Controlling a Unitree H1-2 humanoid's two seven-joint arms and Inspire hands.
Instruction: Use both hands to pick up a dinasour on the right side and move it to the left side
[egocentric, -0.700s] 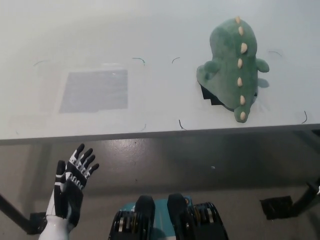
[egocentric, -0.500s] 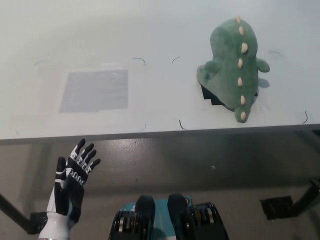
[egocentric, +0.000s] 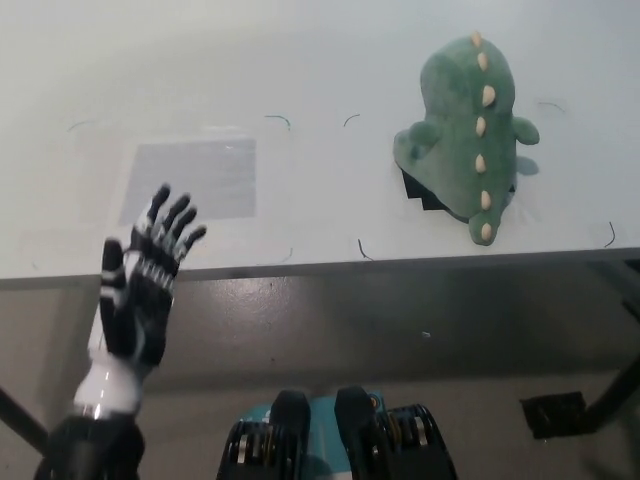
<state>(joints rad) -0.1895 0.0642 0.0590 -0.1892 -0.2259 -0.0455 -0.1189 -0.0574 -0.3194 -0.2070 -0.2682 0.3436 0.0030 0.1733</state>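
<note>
Dinosaur first: the soft green plush dinosaur with a row of cream felt spikes down its back (egocentric: 465, 140) lies on the right side of the pale, matte white table (egocentric: 330, 60), near the front edge, untouched. It partly covers a small black pixel-edged marker (egocentric: 418, 195), which looks like a start spot, and thin pen-drawn corner arcs (egocentric: 352, 119) frame that zone, presumably to keep placements repeatable. Over on the left, a flat grey rectangular patch (egocentric: 190, 180) sits inside its own drawn corners, most likely the drop-off area.

And the left hand (egocentric: 140, 285), dark-fronted on a white wrist, is up at the table's front-left edge, fingers (egocentric: 170, 215) spread wide and holding nothing, well apart from the toy. That open pose suits a broad, squashy body that needs pressing from two sides. The right hand isn't in view at all. My read: the reach is only beginning, with no grasp yet.
</note>
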